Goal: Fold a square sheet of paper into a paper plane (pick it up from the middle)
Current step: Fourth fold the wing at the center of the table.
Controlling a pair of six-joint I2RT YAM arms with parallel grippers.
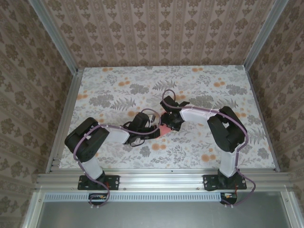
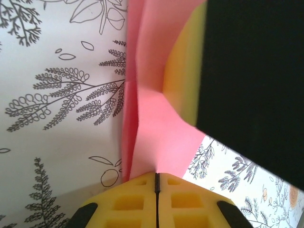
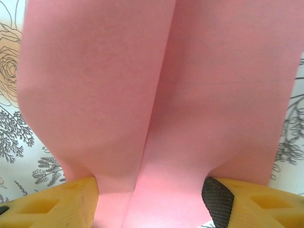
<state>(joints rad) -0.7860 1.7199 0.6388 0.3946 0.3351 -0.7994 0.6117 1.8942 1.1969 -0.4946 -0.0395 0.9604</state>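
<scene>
Your left gripper pinches the pink paper plane mid-table, likely anchoring its crease, while the right gripper straddles it, jaws spread (seemingly shaping the wings).

The left gripper is at the bottom edge, and its two yellow fingers are pressed together on the lower end of the pink paper plane. The paper rises from them to the top edge, with a crease along it. At the right, a yellow pad on a black body touches the paper. Behind is the white table with grey fern prints.
</scene>
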